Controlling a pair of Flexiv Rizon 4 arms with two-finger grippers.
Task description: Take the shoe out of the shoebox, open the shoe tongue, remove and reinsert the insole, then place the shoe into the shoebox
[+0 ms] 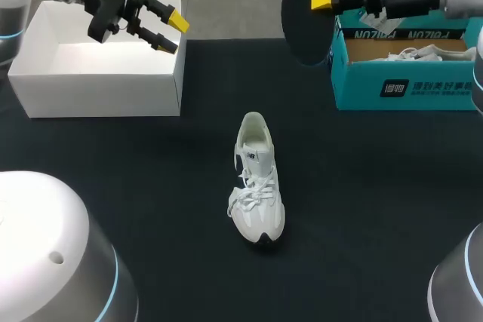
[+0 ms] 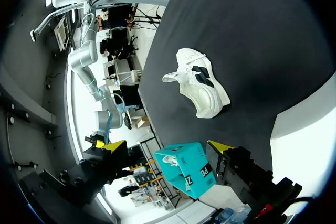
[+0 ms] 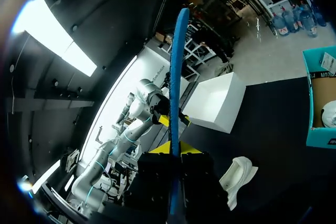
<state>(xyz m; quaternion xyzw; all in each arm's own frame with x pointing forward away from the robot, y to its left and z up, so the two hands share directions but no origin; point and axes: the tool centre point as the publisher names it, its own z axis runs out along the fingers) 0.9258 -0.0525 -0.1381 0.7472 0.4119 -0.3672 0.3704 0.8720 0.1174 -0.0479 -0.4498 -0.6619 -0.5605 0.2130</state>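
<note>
The left end effector (image 2: 167, 146) had its two yellow-tipped fingers (image 2: 114, 144) spread wide, with nothing touching either. A teal shoebox (image 2: 186, 170) appeared in the gap between them, ahead of the tips and apart from both. A white shoe (image 2: 198, 81) lay on the dark counter (image 2: 252, 30), ahead of the end effector. A white box (image 2: 304, 135) sat close beside one finger, below it.

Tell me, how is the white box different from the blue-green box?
The white box is plain; the blue-green box has printing on its side. The white box sits at the table's left and shows nothing inside; the blue-green box sits at the right with a white shoe in it. Both are open on top and rest on the black table.
</note>
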